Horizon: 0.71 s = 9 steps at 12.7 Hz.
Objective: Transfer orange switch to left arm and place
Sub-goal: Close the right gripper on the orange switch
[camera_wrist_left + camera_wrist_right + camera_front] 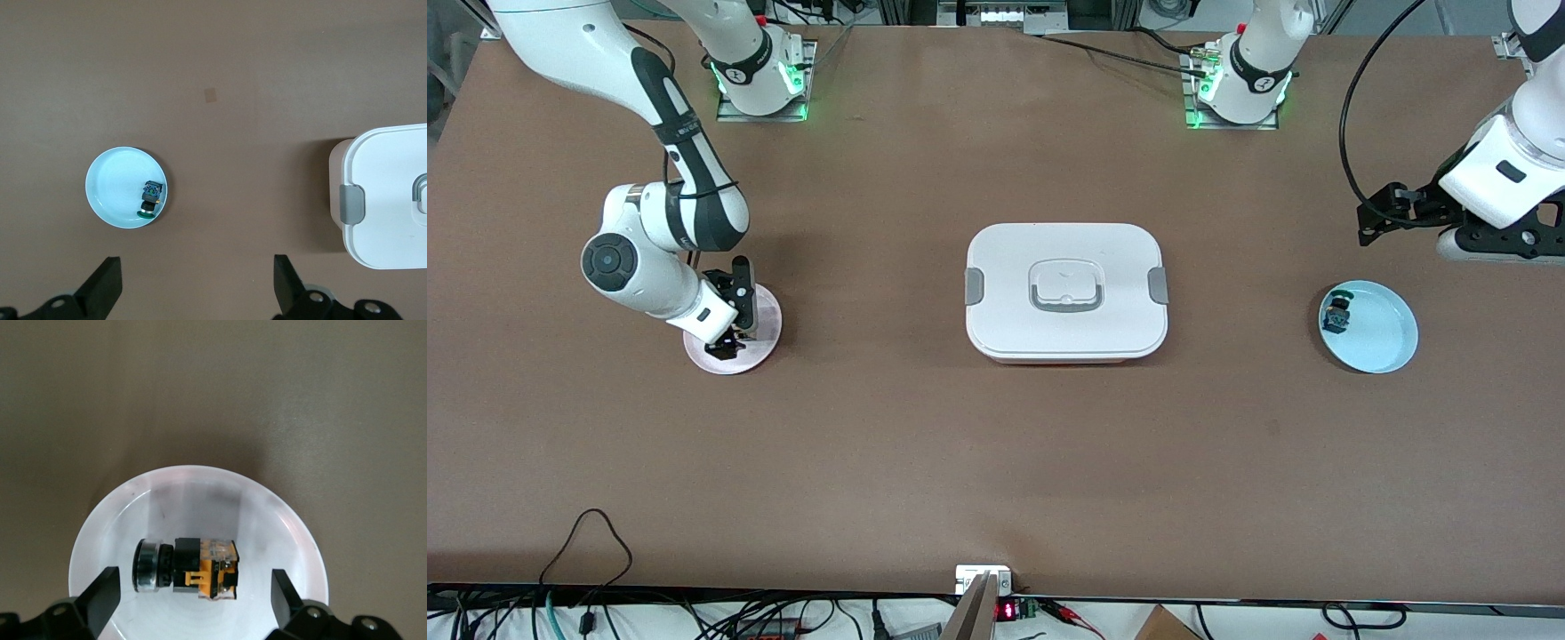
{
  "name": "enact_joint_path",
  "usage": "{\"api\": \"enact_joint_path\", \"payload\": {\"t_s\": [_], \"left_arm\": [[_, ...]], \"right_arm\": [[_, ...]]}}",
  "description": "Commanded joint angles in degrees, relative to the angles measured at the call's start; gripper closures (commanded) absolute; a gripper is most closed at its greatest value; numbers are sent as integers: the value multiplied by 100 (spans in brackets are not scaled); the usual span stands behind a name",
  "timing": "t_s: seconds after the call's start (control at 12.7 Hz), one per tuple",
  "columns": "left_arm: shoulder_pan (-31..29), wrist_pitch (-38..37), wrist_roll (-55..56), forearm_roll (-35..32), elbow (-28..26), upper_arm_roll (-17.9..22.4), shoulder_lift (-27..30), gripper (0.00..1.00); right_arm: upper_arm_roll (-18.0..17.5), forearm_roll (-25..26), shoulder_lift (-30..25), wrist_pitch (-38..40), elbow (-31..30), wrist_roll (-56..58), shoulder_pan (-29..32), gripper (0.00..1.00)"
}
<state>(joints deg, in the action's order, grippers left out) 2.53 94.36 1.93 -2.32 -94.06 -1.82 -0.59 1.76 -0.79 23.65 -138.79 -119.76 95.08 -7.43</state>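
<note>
Switch [185,567], small, light and rigid, lies on pink plate [760,342] beneath wide-open, empty right gripper [193,600]; its black body looks the likeliest grip. Left gripper [197,287] waits open, empty.

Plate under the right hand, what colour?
Pale pink plate; clearest in the front view. Right hand sits over it.

We list one brown table [996,462] carrying three items: a white box [1066,291] at centre; a pink plate [760,342] toward the right arm's end; a pale blue plate [1383,333] toward the left arm's end.
</note>
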Motion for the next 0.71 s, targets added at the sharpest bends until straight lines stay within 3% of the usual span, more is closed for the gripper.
{"api": "enact_joint_path", "payload": {"t_s": [0.0,0.63], "left_arm": [[28,-85,-105,100,178,41,-81,0],[19,-85,-106,100,178,41,-81,0]], "right_arm": [[-26,-106,-10,-51,-74,187,40,0],[-26,-114,105,-96,-74,354,40,0]]}}
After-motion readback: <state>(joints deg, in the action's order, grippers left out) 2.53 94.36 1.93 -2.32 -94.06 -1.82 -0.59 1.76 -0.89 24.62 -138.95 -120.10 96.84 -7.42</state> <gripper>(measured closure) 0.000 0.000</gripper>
